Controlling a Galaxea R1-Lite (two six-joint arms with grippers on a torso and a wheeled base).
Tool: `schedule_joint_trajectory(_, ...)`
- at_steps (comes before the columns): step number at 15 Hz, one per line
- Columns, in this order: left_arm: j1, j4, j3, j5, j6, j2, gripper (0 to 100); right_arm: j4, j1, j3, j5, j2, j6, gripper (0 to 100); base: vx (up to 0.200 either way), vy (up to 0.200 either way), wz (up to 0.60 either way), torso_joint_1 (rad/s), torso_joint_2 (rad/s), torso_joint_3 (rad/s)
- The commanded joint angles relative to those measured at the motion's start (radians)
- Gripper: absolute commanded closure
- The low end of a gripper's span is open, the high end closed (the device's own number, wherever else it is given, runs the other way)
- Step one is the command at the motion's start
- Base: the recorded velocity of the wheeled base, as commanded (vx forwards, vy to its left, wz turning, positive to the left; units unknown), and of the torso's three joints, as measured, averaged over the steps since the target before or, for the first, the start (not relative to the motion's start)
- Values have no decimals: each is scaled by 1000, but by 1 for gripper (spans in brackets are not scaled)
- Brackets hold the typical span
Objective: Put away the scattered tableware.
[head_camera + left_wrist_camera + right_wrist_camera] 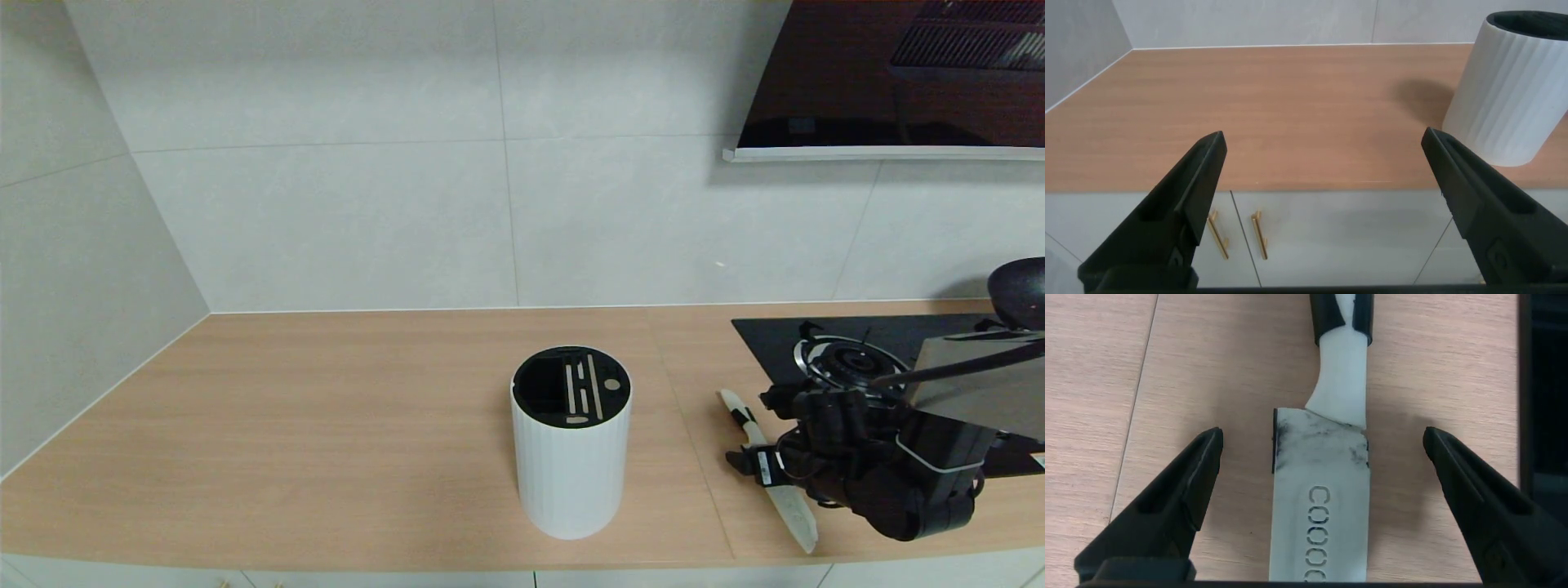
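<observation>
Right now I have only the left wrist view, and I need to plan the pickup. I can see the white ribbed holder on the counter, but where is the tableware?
Observer: A white knife lies flat on the counter, to the right of the white holder, beside the stove.
Operator: Is the right arm near it?
Observer: Yes. The right gripper hangs over the blade, open, with one finger spread to each side of it.
Operator: Where could the knife go in?
Observer: The holder's black top has narrow slots and one large open compartment.
</observation>
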Motion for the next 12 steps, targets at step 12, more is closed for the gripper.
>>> schedule_joint_trajectory(12, 1, 0, 0, 0, 0, 2, 0, 2, 18, 10, -41, -109, 6, 100, 0, 0, 0, 0, 0, 0)
